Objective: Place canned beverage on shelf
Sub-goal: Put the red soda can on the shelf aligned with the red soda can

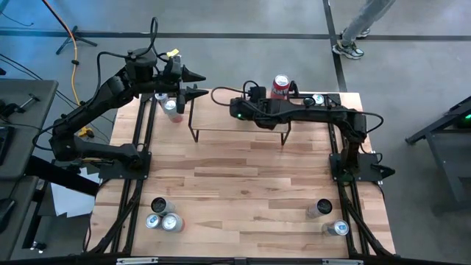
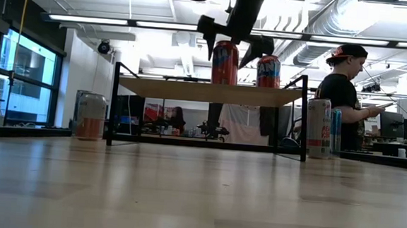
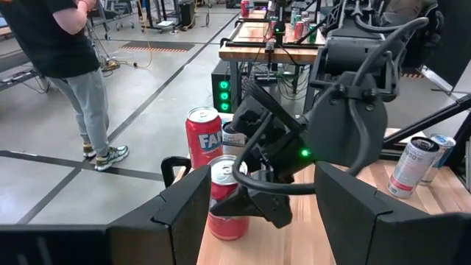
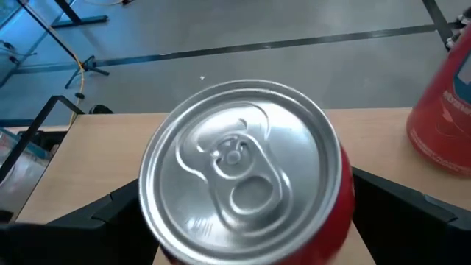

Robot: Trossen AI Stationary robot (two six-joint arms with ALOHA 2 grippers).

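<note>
Shiny metal can (brushed silver lid); light wood shelf, matt black fingers

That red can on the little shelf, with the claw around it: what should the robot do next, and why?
Probably lift the right gripper straight up and away. The red can stands upright on the shelf, and the fingers straddle it spread wide, so it looks already placed. Rising straight should avoid knocking it or the second red can beside it. The left gripper waits off the shelf's end.

Right gripper points down at a slant, fingers spread wide; left gripper is raised at the table's far left, half-open.
</note>
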